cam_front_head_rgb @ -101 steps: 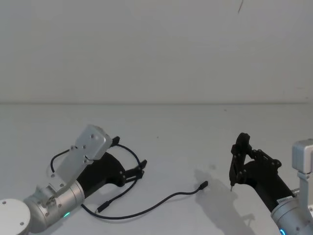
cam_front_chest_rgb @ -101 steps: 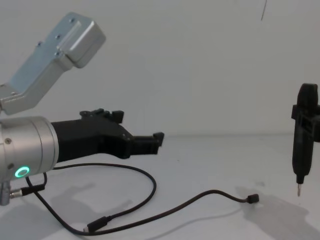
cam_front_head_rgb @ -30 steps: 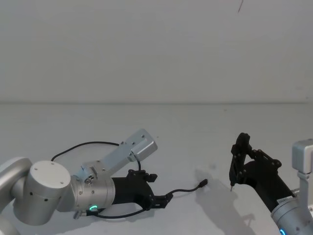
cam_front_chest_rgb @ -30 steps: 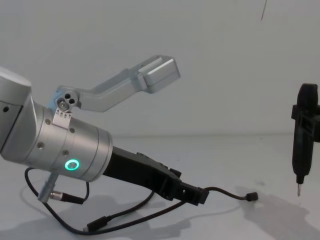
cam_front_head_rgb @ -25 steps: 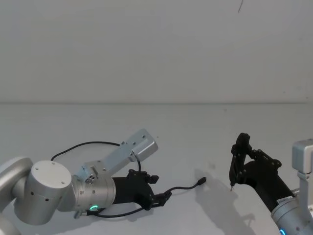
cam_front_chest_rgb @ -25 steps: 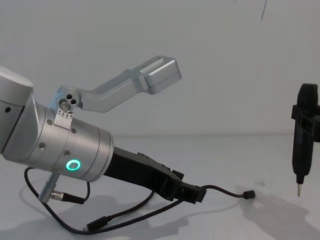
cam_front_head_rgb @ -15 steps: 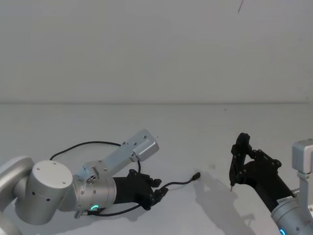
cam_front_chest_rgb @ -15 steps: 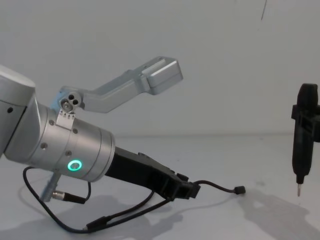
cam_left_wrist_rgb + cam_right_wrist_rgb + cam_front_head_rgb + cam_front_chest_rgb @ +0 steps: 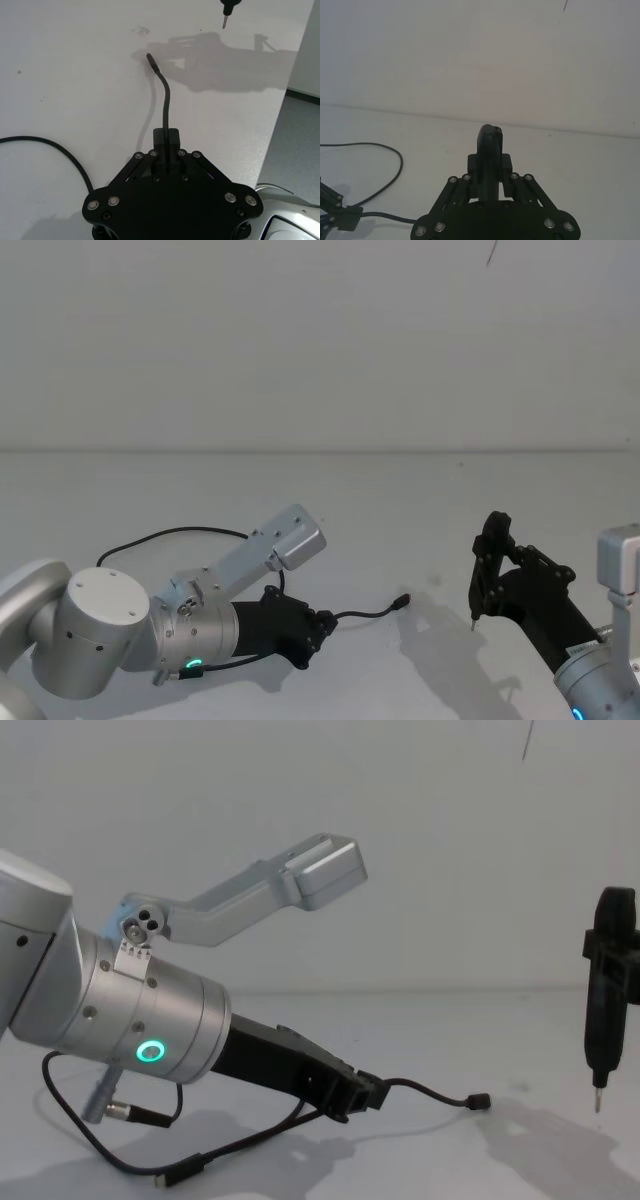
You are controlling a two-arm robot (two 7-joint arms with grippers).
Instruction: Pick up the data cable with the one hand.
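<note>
One tool, the left tool [image 9: 165, 137], is pinching the data cable [image 9: 164, 105] between closed jaws low over the bench [image 9: 65, 90], likely near its far plug [image 9: 148, 56] for control. Beyond, the right tool [image 9: 490, 165] is idling, clasping a pointed stick [image 9: 600, 1020].

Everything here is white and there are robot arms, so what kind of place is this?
Probably a robot test lab: a bare white table and plain wall, the left gripper shut on a data cable, and the right gripper holding a pointed tool.
</note>
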